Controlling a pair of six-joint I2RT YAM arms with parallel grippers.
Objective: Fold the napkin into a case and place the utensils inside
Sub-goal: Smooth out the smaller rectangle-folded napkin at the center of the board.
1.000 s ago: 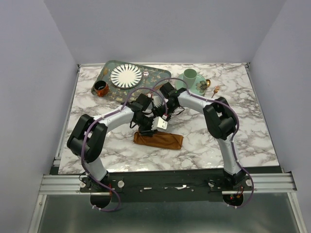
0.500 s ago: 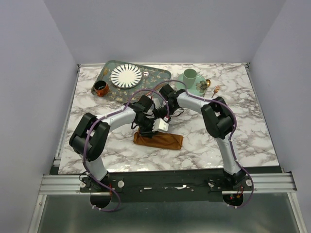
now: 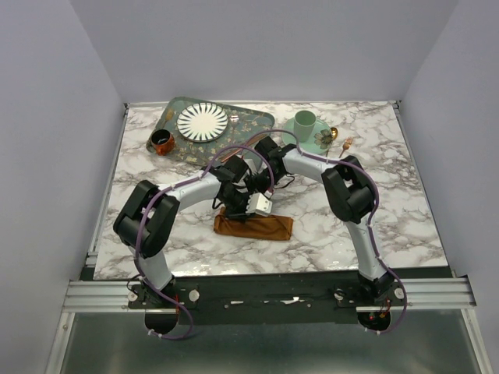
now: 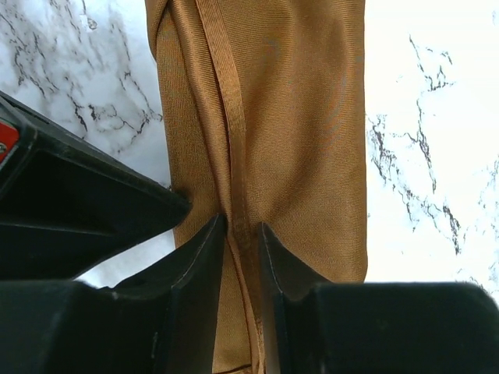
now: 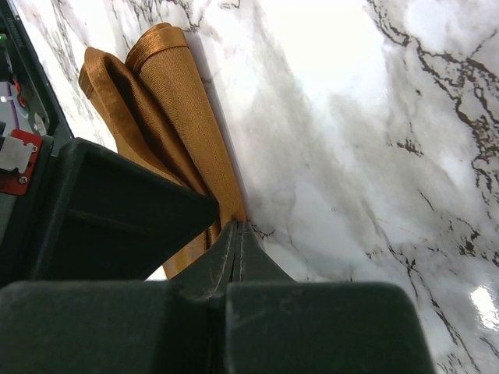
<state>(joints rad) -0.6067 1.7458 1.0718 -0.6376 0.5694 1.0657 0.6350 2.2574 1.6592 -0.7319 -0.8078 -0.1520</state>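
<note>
Crowding together at the centre of the top view, both arms cover the upper edge of the napkin [image 3: 254,226]. It lies folded into a long narrow band on the bench [image 3: 390,202], just below mid-frame. From above, neither set of fingers can be made out under the black wrists. In the left wrist view the left gripper [image 4: 242,234] has its fingers narrowly apart, astride a raised hem running down the napkin [image 4: 304,132]. Whether they pinch it cannot be told, and the cloth's lower end is cut off by the gripper body. In the right wrist view the right gripper [image 5: 237,232] has its fingers pressed together, tips at the long edge of the napkin [image 5: 183,101]. Any cloth caught between them is hidden. Two rounded folded ends show at that view's upper left. The utensils [image 3: 347,142] are tiny copper glints at the upper right of the top view, beside a saucer [image 3: 320,144] carrying a green cup [image 3: 305,121]; they are too small to count. A patterned tray [image 3: 257,118] with a striped plate [image 3: 203,121] sits at upper left, a brown cup [image 3: 161,141] just beside it. The bench is glossy white marble with grey veins. Plain pale walls close it in on three sides, and a metal rail [image 3: 265,290] runs along the bottom.
</note>
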